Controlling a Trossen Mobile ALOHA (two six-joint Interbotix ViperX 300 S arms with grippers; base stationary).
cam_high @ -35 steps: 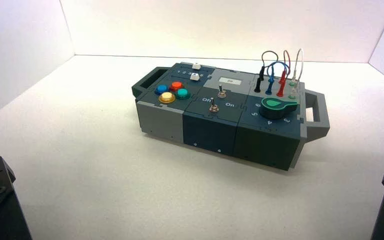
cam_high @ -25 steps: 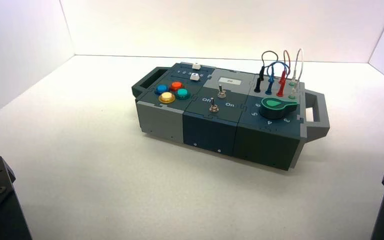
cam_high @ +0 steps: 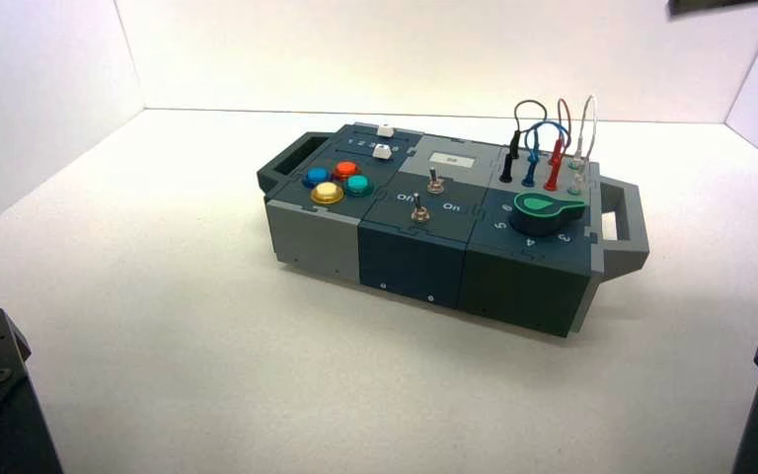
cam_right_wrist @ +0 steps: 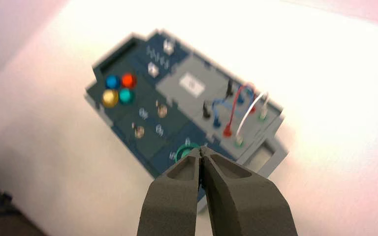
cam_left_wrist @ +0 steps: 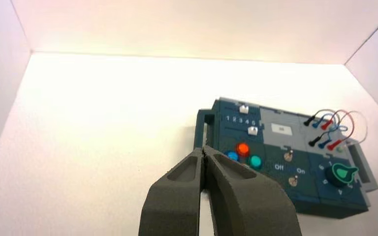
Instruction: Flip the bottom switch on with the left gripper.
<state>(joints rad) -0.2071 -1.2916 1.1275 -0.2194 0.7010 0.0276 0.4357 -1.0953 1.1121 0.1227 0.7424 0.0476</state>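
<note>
From the high view, the box (cam_high: 434, 232) sat on the white counter (cam_high: 178, 326), and the bottom switch (cam_high: 419, 208) stood on the dark blue module at the box's near edge, between the coloured buttons (cam_high: 337, 182) and the green knob (cam_high: 543, 210). Both arms were raised, with their hands held well above the counter.

From the left wrist view, the left hand (cam_left_wrist: 204, 153) had its fingers pressed together, holding nothing, well short of the bottom switch (cam_left_wrist: 292, 181).

From the right wrist view, the right hand (cam_right_wrist: 201, 152) was likewise closed and empty, high above the box (cam_right_wrist: 147, 123).
</note>
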